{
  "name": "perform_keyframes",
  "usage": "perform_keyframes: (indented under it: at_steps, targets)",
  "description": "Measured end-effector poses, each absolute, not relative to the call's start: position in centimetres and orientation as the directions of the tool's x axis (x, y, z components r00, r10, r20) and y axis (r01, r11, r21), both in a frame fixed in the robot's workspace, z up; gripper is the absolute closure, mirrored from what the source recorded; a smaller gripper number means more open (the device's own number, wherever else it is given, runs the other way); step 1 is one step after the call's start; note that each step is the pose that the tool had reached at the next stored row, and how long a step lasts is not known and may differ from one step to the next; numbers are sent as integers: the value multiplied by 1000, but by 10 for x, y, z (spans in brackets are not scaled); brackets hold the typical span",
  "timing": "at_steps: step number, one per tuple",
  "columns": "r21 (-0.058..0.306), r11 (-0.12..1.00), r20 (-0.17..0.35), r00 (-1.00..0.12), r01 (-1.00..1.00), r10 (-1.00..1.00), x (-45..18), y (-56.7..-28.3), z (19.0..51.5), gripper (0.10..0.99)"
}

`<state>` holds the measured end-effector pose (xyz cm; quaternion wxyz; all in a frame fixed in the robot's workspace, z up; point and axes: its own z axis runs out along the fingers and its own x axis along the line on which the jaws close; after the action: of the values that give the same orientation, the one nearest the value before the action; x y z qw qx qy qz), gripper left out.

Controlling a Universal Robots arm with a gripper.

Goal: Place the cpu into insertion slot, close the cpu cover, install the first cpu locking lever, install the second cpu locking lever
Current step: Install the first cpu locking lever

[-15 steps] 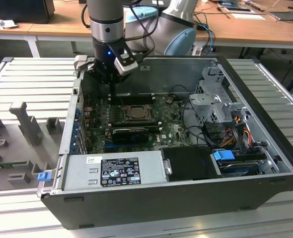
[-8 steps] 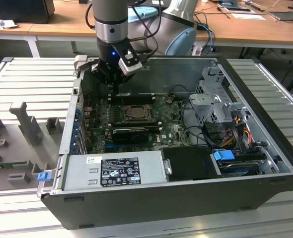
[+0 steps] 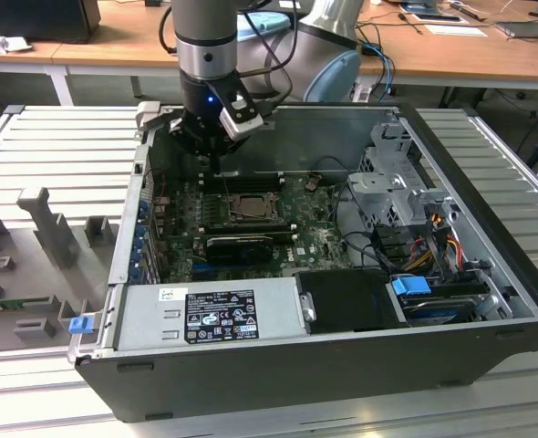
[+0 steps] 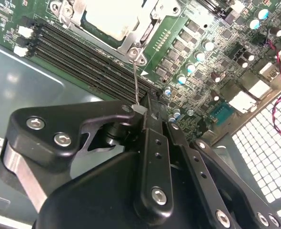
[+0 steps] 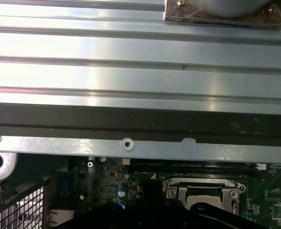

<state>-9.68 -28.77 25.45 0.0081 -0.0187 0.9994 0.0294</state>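
Pincer (image 4: 147, 106) hangs inside the open case (image 3: 342, 365), low over the board (image 4: 202, 71), and I read its fingers as pressed together with nothing wide between them. Right at the tips lies the pale end of a thin wire lever (image 4: 135, 81). The wire runs from there straight ahead to the near corner of the cover (image 4: 131, 45). The lever end touches the side of the tips, but I cannot tell whether it is pinched or only leaned on. A closed pincer makes sense to me here: a thin wire is easier to push with one solid tip than to grip.

The cpu (image 4: 107, 19) is in the slot (image 3: 249, 206), ahead of the tips and just past the lever's hinge. It shows pale through the cut-out of the cover, which lies flat over it, so I judge the first two steps done and the lever work in hand. The lever seems to rise off the board toward the tips rather than lie tucked down, so I judge it not yet latched.

Between pincer and slot run the long black RAM slots (image 4: 83, 52), close by the tips, which leaves little room there. In the first wrist view the case rim (image 5: 59, 143) and the ribbed bench (image 5: 131, 71) lie beyond the slot.
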Motion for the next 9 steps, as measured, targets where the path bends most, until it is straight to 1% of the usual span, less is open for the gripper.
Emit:
perform_keyframes:
  at_steps: [9]
  targets:
    - [59, 998, -15, -999, -38, -37, -83, -288, 254, 980]
